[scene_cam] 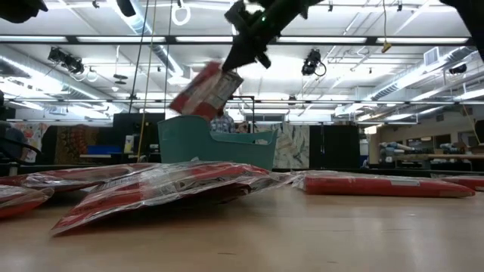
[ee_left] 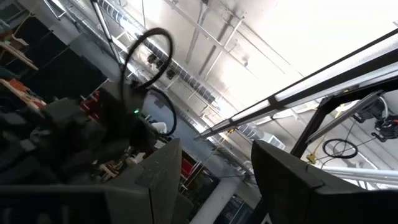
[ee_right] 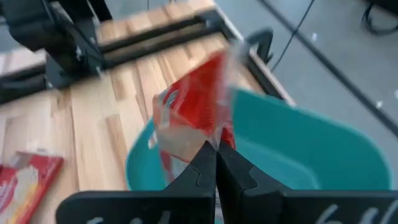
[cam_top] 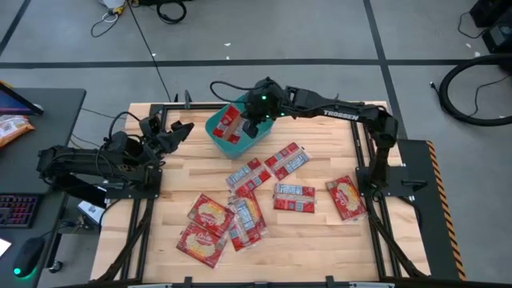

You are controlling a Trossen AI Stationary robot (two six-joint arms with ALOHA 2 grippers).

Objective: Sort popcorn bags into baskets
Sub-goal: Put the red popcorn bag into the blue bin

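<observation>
One popcorn bag [cam_top: 232, 122] hangs over the teal basket [cam_top: 214, 128], pinched in the right gripper's [cam_top: 250, 128] fingers; roughly eight bags [cam_top: 294, 196] remain on the tabletop [cam_top: 320, 240]; left gripper [cam_top: 170, 132] parked aside, fingers apart.

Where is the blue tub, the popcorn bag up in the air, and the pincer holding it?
teal tub [scene_cam: 227, 153], low view, on its front wall.
held popcorn bag [scene_cam: 206, 92], low view, on its red middle.
right pincer [ee_right: 217, 148], right wrist view, between its shut fingertips.
</observation>
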